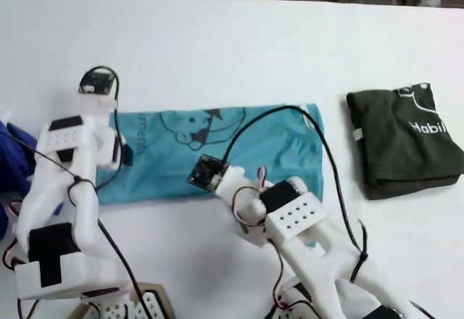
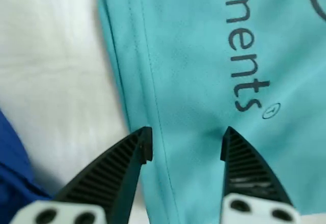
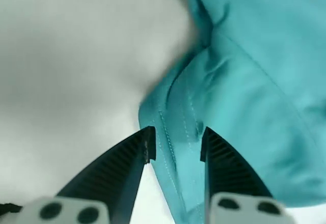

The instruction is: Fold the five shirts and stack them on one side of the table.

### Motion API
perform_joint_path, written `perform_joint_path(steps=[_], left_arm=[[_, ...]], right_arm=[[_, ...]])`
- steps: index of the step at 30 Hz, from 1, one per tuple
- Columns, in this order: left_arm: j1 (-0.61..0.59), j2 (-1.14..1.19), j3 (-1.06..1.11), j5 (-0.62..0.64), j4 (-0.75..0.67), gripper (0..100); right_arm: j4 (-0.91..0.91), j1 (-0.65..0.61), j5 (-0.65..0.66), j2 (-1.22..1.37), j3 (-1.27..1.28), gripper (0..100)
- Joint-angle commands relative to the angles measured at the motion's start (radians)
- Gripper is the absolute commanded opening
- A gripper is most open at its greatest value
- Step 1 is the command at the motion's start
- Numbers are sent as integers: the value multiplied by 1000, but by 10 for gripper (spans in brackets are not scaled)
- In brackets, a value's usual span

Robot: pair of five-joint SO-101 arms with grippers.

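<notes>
A teal shirt (image 1: 217, 148), folded into a long strip, lies across the middle of the table. My left gripper (image 1: 123, 152) hangs over its left end, open, with its fingers (image 2: 137, 150) astride the printed cloth (image 2: 204, 81) near the folded edge. My right gripper (image 1: 241, 201) is at the strip's near edge, open, and the stitched hem (image 3: 175, 132) runs between its fingertips. A dark green shirt (image 1: 406, 141) lies folded at the right side. A blue shirt (image 1: 14, 152) bunches at the left edge behind my left arm.
Bare white table (image 1: 217, 51) stretches behind the teal strip, with more between it and the green shirt. Black cables (image 1: 319, 138) from the right arm loop over the teal cloth. The arm bases crowd the near edge.
</notes>
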Motion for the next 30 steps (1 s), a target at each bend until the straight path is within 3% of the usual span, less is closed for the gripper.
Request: perform_joint_path(steps=[1, 7, 12, 30], left_arm=[[8, -43, 19, 5, -58, 241], [8, -41, 24, 106, -63, 241], [8, -41, 24, 117, -69, 242], [11, 129, -62, 117, -74, 242]], right_arm=[[-41, -4, -8, -28, 11, 155], [-203, 54, -8, -28, 101, 88], [-248, 114, -6, -39, 101, 24], [-94, 108, -5, -41, -54, 22]])
